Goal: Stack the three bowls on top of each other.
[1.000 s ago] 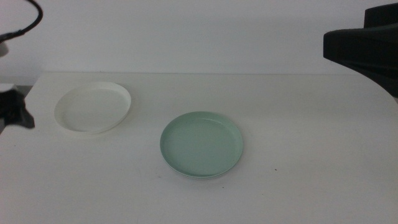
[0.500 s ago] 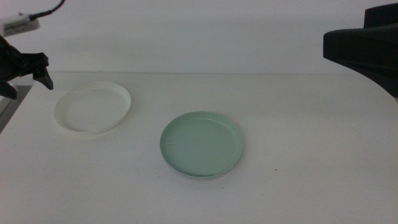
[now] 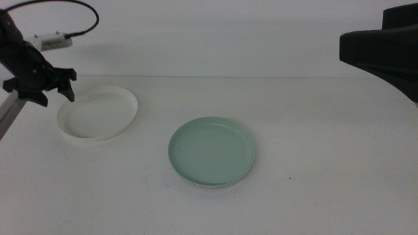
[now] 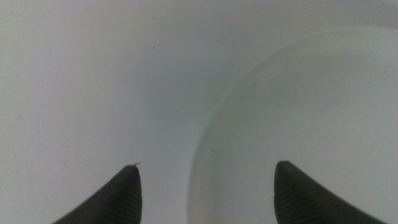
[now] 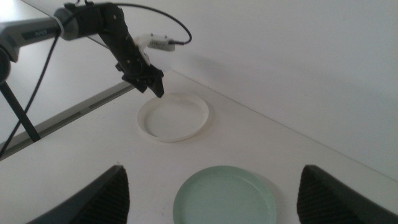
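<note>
White bowl [image 3: 98,113] lies flat, rim up; left tool [image 3: 40,91], released, hovers at its edge. Green bowl [image 3: 212,152] lies mid-bench; right tool [image 5: 211,186] waits released.

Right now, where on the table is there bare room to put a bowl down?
Bare table lies right of the mint green bowl, and along the near edge in front of both bowls. The far left is crowded: the left gripper, jaws open, hovers at the white bowl's left rim. The right gripper waits high at right.
</note>
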